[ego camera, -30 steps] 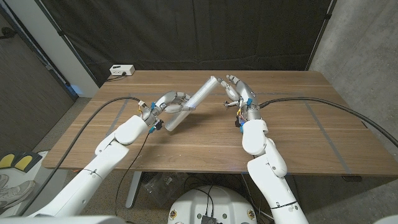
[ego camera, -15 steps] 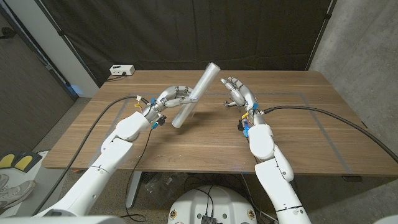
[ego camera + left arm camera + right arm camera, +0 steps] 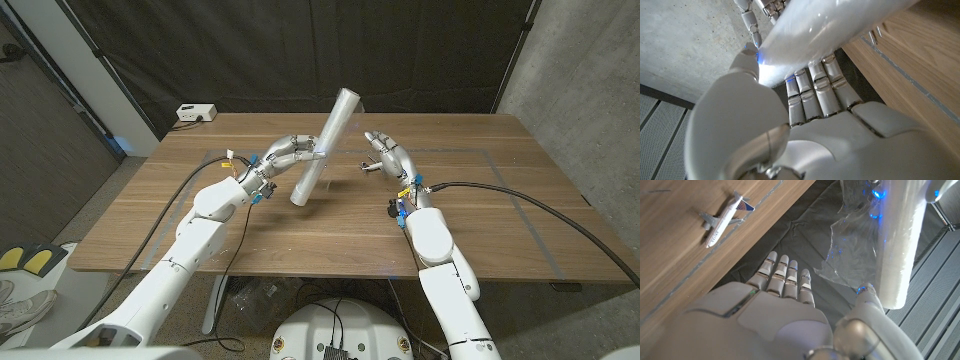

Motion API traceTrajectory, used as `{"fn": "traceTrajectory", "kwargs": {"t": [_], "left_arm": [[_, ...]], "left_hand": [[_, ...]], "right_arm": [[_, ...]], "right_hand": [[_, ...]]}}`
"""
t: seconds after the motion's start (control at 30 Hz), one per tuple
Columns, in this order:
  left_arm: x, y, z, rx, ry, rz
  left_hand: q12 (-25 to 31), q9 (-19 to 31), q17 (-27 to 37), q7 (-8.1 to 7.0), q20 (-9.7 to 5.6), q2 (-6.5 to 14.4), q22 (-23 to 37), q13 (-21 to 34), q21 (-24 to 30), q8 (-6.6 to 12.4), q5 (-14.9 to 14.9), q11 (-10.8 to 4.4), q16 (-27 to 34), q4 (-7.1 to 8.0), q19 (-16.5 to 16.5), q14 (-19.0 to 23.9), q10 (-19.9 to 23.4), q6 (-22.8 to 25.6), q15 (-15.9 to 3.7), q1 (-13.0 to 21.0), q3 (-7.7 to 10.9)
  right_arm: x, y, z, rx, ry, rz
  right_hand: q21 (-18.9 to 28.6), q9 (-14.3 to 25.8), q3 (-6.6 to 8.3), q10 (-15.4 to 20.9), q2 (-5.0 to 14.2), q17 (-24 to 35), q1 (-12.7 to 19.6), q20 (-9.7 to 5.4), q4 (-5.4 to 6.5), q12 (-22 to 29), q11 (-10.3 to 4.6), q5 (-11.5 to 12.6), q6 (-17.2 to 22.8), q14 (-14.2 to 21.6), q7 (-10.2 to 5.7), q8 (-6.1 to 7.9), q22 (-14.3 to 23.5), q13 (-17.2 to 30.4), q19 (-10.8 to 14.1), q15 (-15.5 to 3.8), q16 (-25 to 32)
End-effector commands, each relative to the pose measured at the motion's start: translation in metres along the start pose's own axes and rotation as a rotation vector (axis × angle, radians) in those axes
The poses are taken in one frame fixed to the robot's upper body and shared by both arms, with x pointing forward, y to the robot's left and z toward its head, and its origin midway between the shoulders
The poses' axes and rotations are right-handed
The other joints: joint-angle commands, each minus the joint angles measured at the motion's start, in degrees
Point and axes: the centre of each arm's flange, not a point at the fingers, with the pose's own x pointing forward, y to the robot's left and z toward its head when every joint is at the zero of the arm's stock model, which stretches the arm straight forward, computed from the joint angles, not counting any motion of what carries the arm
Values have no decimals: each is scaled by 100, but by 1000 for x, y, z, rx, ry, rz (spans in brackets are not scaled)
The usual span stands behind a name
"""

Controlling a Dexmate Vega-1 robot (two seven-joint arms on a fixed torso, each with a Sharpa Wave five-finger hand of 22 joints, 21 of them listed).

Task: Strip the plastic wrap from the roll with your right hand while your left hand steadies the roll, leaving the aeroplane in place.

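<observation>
Above wooden table [image 3: 300, 225], left hand [image 3: 283, 157] fingers [image 3: 300, 145] grip roll [image 3: 325, 144]

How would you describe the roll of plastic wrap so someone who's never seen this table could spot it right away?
Look over the wooden table, between the two white arms. The left robot hand holds the roll of plastic wrap up off the surface, tilted steeply with its top end toward the dark curtain. It is a long, pale, glossy tube, with a loose clear sheet trailing from it.

One roll [image 3: 325, 143] of plastic wrap, one loose sheet of plastic wrap [image 3: 852, 245], one toy aeroplane [image 3: 722, 218], one white box [image 3: 195, 113] at the far edge of one bench [image 3: 300, 235], two robot hands: left hand [image 3: 290, 155], right hand [image 3: 388, 154]
</observation>
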Motion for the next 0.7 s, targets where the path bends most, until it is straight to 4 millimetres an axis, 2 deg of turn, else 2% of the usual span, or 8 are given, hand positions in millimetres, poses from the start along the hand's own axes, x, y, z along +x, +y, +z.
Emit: {"fn": "traceTrajectory", "kwargs": {"t": [0.03, 0.27, 0.47, 0.57, 0.7], "left_arm": [[9, -14, 1, -150, -49, -81], [12, -19, -7, -213, -48, -87], [13, -22, -15, -265, -35, -79], [15, -24, -20, -286, -27, -81], [17, -27, -26, -306, -16, -83]], "left_hand": [[505, 779, 52, -54, -467, 586, 6, 1172, 48, 647, 27, -327, -31, 258, -25, 769, 195, 65, -1059, 551, 268], [504, 769, 97, -36, -472, 583, 5, 1180, 62, 648, 25, -328, -55, 269, -27, 770, 188, 71, -1058, 551, 277], [504, 762, 133, -47, -474, 578, 4, 1180, 70, 652, 23, -335, -73, 275, -36, 776, 194, 84, -1058, 552, 286], [498, 761, 154, -41, -476, 573, 3, 1176, 75, 653, 21, -342, -86, 280, -39, 776, 187, 84, -1057, 551, 289], [501, 778, 171, -53, -476, 569, 3, 1179, 79, 659, 20, -332, -96, 281, -43, 778, 192, 69, -1057, 553, 293]], "right_arm": [[-7, -9, -33, 118, 90, 44], [-4, -7, -42, 161, 96, 95], [-3, -7, -48, 242, -6, 140], [-2, -6, -52, 310, -73, 160], [-1, -5, -57, 376, -134, 181]], "right_hand": [[-23, 30, -86, -6, -108, 29, -84, 95, 48, 24, 44, 25, 25, -5, -2, 23, 27, 27, 4, 122, 9], [-34, 30, -254, 155, -220, 46, -367, 196, 161, 112, 132, 57, 187, 44, 65, 95, 36, 29, 30, 198, 55], [-34, 29, -352, 319, -268, 47, -529, 197, 228, 180, 38, 92, 402, 179, 31, 160, 41, 29, 79, 134, 104], [-20, 29, -383, 544, -272, 40, -566, 178, 241, 264, 51, 118, 533, 352, 26, 191, 41, 29, 161, 65, 152], [-6, 30, -395, 649, -268, 38, -571, 165, 241, 300, 44, 132, 597, 495, 37, 201, 41, 30, 226, 28, 191]]}}
